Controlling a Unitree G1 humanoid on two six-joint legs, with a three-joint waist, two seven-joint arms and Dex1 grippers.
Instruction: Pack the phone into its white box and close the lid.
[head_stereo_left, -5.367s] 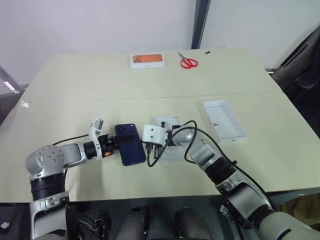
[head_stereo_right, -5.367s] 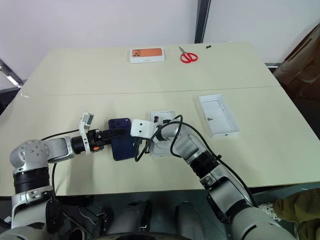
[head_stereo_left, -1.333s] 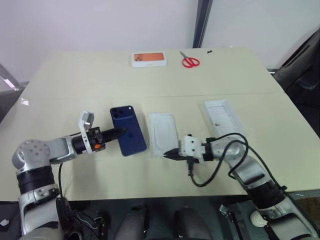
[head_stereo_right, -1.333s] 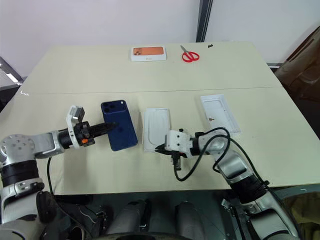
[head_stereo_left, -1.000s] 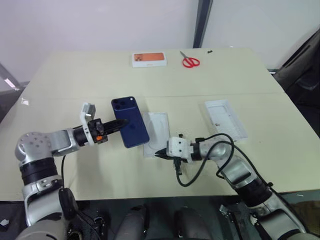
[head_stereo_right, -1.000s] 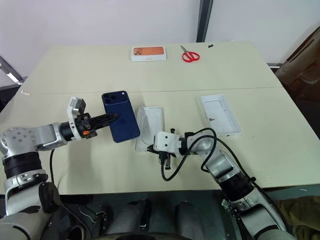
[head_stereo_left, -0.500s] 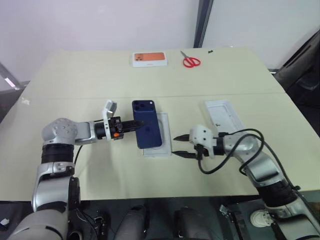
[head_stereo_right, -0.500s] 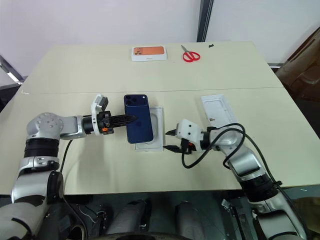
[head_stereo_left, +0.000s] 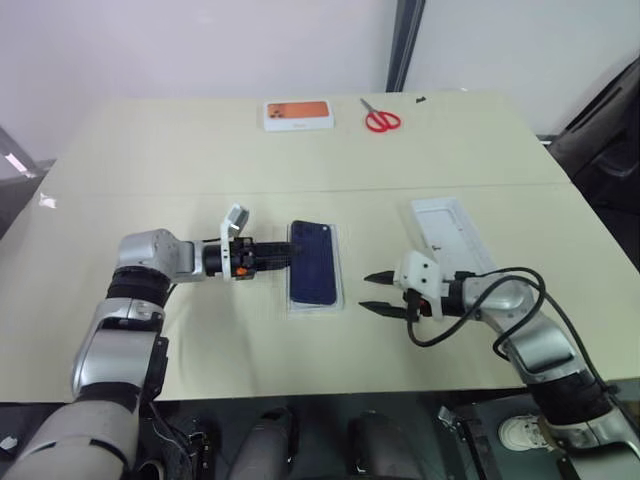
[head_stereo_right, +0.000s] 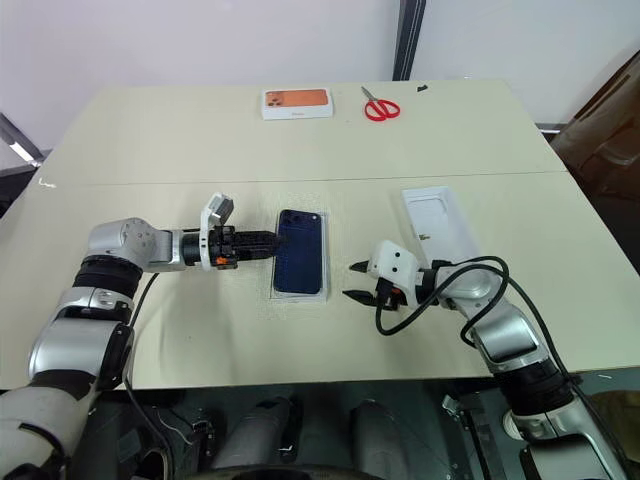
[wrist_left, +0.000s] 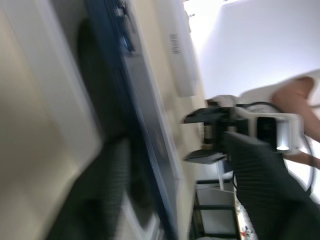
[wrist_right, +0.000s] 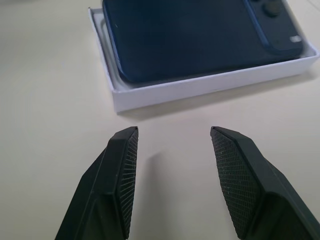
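The dark navy phone (head_stereo_left: 313, 262) lies back up inside the white box (head_stereo_left: 317, 306), its camera cluster at the far end. My left gripper (head_stereo_left: 284, 255) points in from the left at the phone's edge, fingers spread and open, with the edge between them in the left wrist view. Open and empty, my right gripper (head_stereo_left: 377, 293) hovers just right of the box, aimed at its side wall (wrist_right: 200, 89). The white lid (head_stereo_left: 452, 237) lies inner face up on the table, farther right.
A white box with an orange top (head_stereo_left: 297, 116) and red scissors (head_stereo_left: 378, 123) lie at the far edge of the beige table (head_stereo_left: 180, 170). A black cable (head_stereo_left: 520, 290) loops over my right forearm.
My left arm carried the phone rightward and lowered it into the box, then its fingers spread. My right gripper drew back to the right from the box and opened.
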